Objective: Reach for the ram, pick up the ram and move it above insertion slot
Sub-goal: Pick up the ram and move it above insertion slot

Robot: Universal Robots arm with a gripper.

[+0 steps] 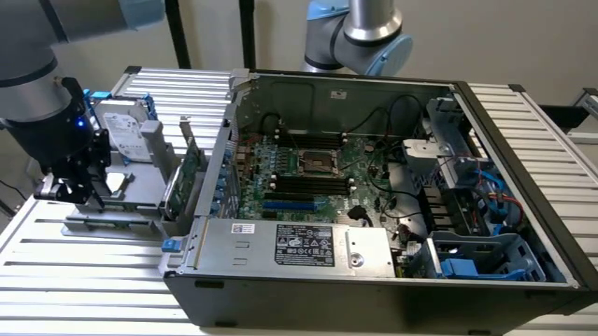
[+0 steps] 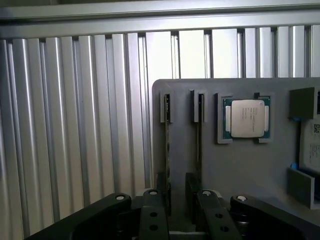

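Note:
My gripper (image 1: pixel 73 190) hangs low over a grey parts holder (image 1: pixel 140 183) at the exterior view's left, outside the computer case. In the wrist view, two thin dark sticks stand on edge in the holder's (image 2: pixel 235 165) narrow slots. One is the ram (image 2: pixel 167 150) and the second stick (image 2: pixel 199 140) stands beside it. My gripper (image 2: pixel 179 200) is open, its black fingers (image 2: pixel 152 212) just short of the sticks' near ends, with nothing between them. The black insertion slots (image 1: pixel 313 183) lie on the motherboard below the processor socket.
A processor chip (image 2: pixel 246 118) sits in the holder beside the sticks. A hard drive (image 1: pixel 126 133) and a green card with a metal bracket (image 1: pixel 192 168) stand on the holder. The open case (image 1: pixel 374 210) holds a power supply (image 1: pixel 299 245), cables and drive bays. A second arm (image 1: pixel 360 31) stands behind.

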